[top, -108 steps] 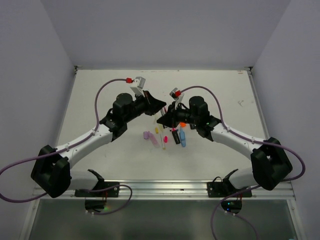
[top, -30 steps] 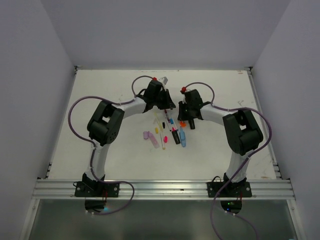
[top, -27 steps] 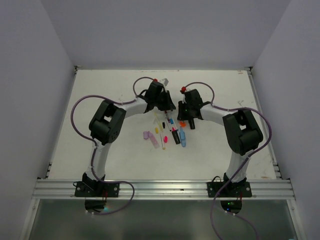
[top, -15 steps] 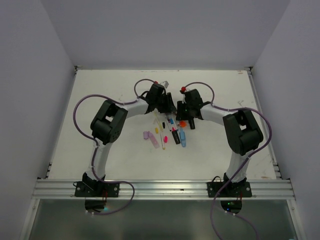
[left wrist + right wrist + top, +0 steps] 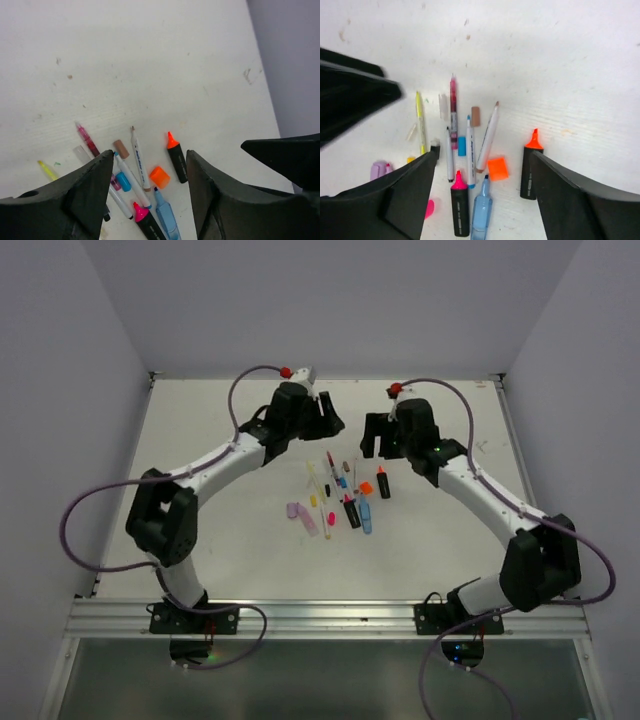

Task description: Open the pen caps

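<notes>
Left end effector and right end effector gape empty. For thin plastic pens beside the orange square plastic cap, I'd pinch barrel and cap, pull straight.

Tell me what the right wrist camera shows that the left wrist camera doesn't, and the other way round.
Only the right wrist view: a lilac piece and a pink piece low on the left, partly behind its own dark finger.
Only the left wrist view: the wall past the table's edge.
Both: the orange highlighter with its tip bare, the loose orange cap beside it, the pink highlighter, the blue highlighter, the brown cap and the magenta pen.
</notes>
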Robot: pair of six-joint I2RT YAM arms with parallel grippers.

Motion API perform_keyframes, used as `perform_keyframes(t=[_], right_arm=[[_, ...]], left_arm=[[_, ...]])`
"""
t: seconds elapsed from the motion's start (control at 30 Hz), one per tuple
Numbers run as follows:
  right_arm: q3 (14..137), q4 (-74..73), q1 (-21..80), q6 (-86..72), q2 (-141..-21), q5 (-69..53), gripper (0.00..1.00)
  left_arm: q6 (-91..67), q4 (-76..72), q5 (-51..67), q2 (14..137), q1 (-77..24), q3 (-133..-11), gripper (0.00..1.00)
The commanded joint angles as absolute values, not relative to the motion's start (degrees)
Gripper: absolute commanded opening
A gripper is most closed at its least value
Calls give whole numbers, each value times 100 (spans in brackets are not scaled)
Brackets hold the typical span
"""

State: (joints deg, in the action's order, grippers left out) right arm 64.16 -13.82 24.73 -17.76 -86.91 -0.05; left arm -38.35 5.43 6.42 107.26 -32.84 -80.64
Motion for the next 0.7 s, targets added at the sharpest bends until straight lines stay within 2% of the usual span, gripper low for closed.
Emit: perform_keyframes(t=[0.0, 0.07, 0.1, 0.2, 0.37, 0.67], right_arm=[[6609, -1959, 2479, -1574, -7668, 930, 82], [6688, -2284, 2479, -1451, -7244, 1562, 91], [6723, -2442, 2479, -1372, -6833, 1947, 98], [6767, -2662, 2470, -1222, -6277, 2460, 99], [6741, -2997, 2479, -976, -5073, 3434, 99], [6320, -2760, 2479, -572, -3088, 3586, 98]], left_arm=[[-3332, 789, -593, 9354, -3314, -7876, 64], [-3052, 940, -1035, 8618, -3305, -7753, 78], [-2867, 1088, -1455, 8143, -3305, -7656, 86], [-2567, 1343, -2185, 7447, -3305, -7454, 99], [-1909, 1687, -2847, 6075, -3305, -7286, 100], [-1397, 2408, -3761, 4528, -3296, -7014, 100]])
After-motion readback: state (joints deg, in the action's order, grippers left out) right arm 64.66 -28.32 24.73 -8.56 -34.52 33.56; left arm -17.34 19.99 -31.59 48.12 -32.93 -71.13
